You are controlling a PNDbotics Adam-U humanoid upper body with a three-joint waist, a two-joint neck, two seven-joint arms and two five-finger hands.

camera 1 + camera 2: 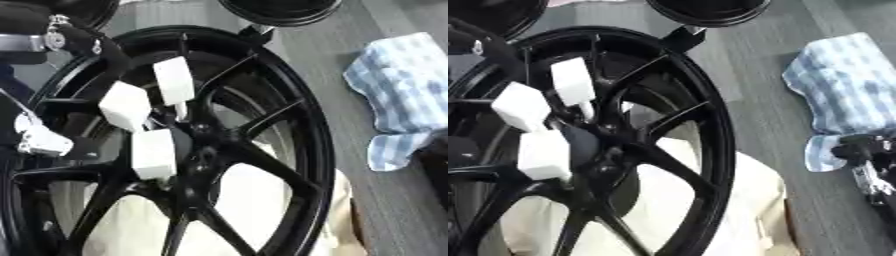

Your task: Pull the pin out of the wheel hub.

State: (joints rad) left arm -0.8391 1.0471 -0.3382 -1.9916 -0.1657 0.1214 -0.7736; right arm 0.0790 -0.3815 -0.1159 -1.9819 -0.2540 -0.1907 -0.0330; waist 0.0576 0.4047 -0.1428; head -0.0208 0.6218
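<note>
The wheel hub (206, 145) is the middle of a glossy black alloy rim (319, 150), with slim spokes fanning from it to the rim's edge. The wheel lies flat over a cream-coloured sheet (745, 200) that shows between the spokes and past the rim's lower right edge.

The left hand (144, 112) comes in from the rim's upper left and reaches in over the rim's left side, short of the hub. Three white blocks stand close together just above and left of the hub centre. A thin pale pin (181, 111) stands between them, its lower end at the hub just above the centre.

Right of the rim, well apart from it, a blue-and-white checked cloth (402, 95) lies crumpled on the grey floor (332, 60). The right hand (868, 165) shows just below that cloth at the picture's right edge; whether its fingers are spread or curled cannot be told.

Above the rim, another black round object (706, 12) sits at the top edge.
</note>
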